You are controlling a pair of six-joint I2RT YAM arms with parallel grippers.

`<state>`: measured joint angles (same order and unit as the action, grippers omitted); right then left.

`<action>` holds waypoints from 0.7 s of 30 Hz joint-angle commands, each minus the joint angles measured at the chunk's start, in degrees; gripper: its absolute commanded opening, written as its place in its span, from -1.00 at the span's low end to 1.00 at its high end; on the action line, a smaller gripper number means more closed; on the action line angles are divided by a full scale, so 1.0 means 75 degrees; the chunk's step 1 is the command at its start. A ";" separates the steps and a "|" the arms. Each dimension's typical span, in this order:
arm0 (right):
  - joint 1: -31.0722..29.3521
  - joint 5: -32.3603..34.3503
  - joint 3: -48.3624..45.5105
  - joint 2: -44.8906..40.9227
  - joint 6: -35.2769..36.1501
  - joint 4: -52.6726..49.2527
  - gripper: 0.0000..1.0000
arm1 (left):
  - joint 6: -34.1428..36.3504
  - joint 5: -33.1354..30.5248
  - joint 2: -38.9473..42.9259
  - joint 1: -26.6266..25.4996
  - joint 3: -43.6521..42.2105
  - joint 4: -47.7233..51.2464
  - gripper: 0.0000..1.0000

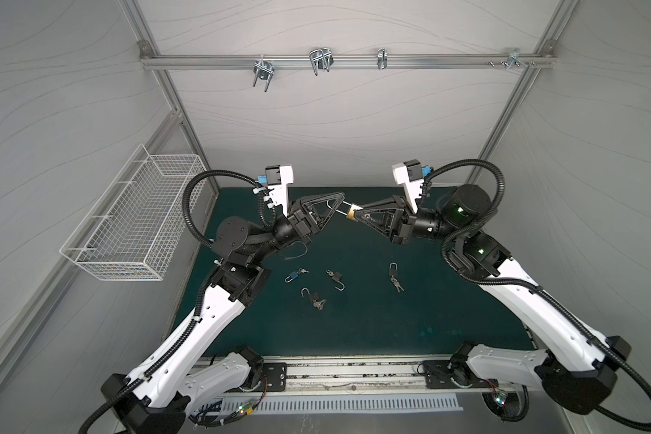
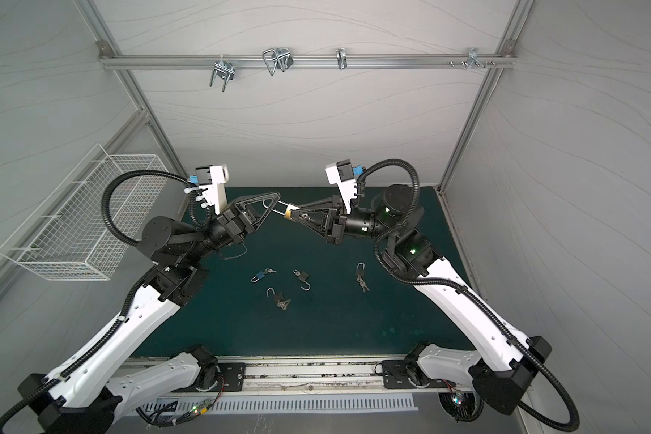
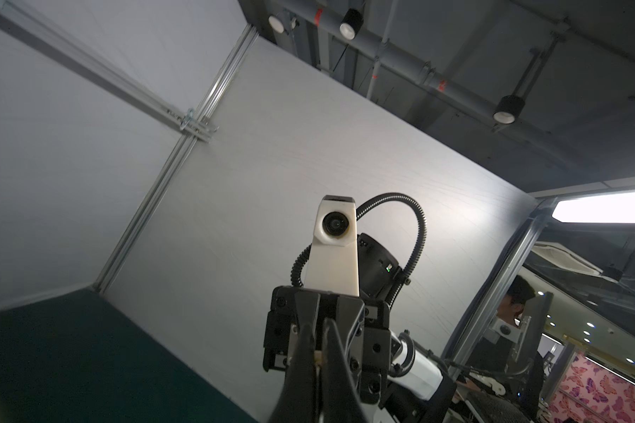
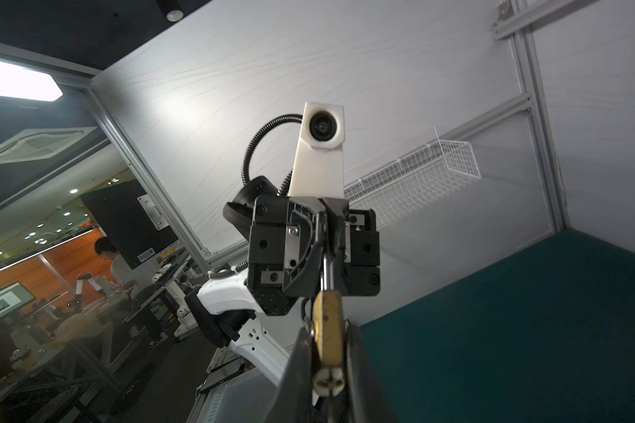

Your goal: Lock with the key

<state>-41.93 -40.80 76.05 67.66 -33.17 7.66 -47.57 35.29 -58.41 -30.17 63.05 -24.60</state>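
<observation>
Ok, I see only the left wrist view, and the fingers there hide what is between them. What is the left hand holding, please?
Observer: The left hand is shut on the shackle of a brass padlock.
Operator: And the right hand opposite?
Observer: The right hand is shut on that padlock's body, so both hands share one lock.
Operator: Are other locks there?
Observer: Yes, four lie on the green mat; the blue padlock is nearest the left arm.
</observation>
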 commanded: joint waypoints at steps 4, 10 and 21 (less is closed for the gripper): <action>0.0090 -0.0424 -0.0170 -0.0330 0.0294 0.0246 -1.00 | -0.0196 0.0877 -0.0209 0.0149 0.0198 0.1184 -1.00; 0.0218 0.0308 -0.0817 -0.0829 0.0406 -0.0176 0.28 | -0.0898 0.0750 -0.0255 0.0466 -0.0046 0.0351 -1.00; 0.0365 0.0642 -0.1216 -0.0881 -0.0330 -0.0498 0.13 | -0.1062 0.0861 -0.0367 0.0603 -0.0005 0.0213 -1.00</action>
<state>-39.35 -34.50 66.04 60.55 -33.67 3.66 -54.02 40.32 -60.97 -25.91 61.78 -18.96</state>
